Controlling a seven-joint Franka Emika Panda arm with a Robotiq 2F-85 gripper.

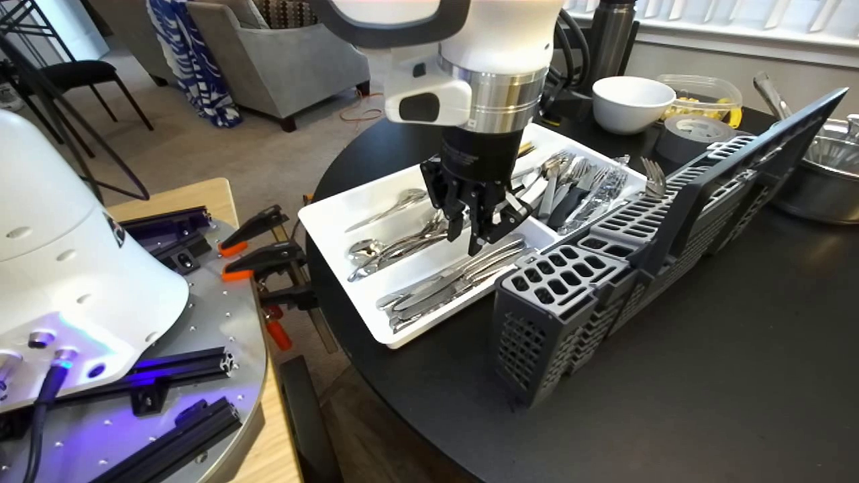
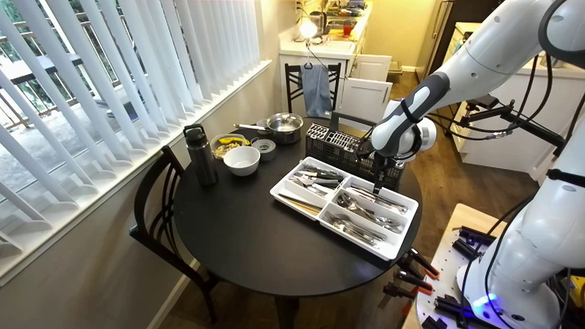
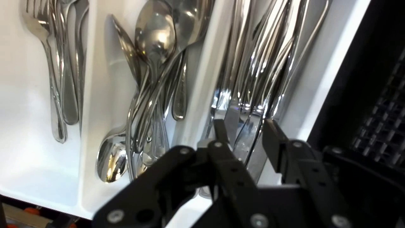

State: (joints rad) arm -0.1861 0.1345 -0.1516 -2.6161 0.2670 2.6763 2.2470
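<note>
Knives (image 3: pixel 253 85) in white tray (image 1: pixel 335 208) — likely stiff, slick, fairly light; best pinched across one handle. Gripper (image 3: pixel 246 130) poised over them, fingers (image 3: pixel 220 131) apart, holding nothing. Spoons (image 3: pixel 156 41) in adjoining compartment (image 3: pixel 115 104), slotted basket (image 1: pixel 624 225) just beside tray. Tray sits at table (image 2: pixel 242 237) edge facing robot base (image 1: pixel 87 248).

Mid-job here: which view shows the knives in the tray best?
The wrist view: it looks down close on the knives, with blades showing through the gap of the open gripper. Both exterior views show the knives smaller, bunched along one side of the white tray, so single pieces are harder to separate.
</note>
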